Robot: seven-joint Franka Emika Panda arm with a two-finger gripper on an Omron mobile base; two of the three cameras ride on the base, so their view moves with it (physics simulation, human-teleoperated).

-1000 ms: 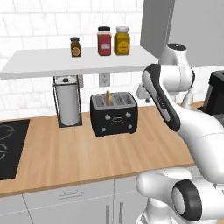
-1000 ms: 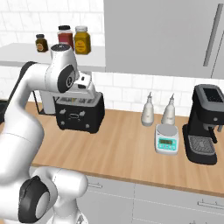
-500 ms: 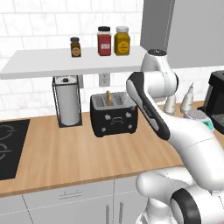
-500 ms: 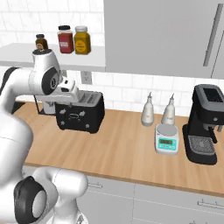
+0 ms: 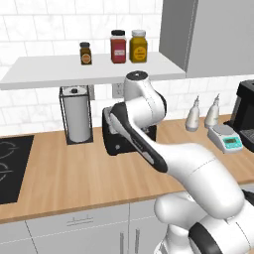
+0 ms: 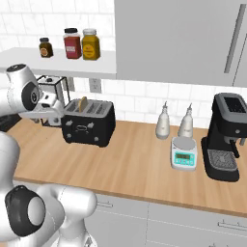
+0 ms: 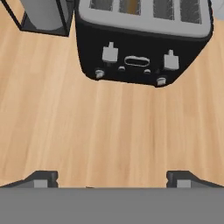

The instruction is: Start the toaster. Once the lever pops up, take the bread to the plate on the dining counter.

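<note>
The black toaster point(image 7: 142, 43) stands on the wood worktop, its front with two white levers and small knobs facing me. A tan slice of bread point(image 7: 130, 5) sits in one of its slots and pokes up from the top point(image 6: 83, 102). My gripper point(image 7: 113, 179) hovers above the worktop in front of the toaster, open, its two fingertips wide apart with nothing between them. In the left base view my arm covers most of the toaster point(image 5: 113, 139). The plate and the dining counter are out of view.
A paper towel holder point(image 5: 77, 115) stands just left of the toaster. Two bottles point(image 6: 164, 121), a small scale point(image 6: 184, 153) and a black coffee machine point(image 6: 227, 136) are to the right. Jars point(image 5: 118, 46) sit on the shelf above. A stove point(image 5: 10, 166) lies far left.
The hand has swung left and down, from the right of the toaster to in front of it. Its jaws have opened wider.
</note>
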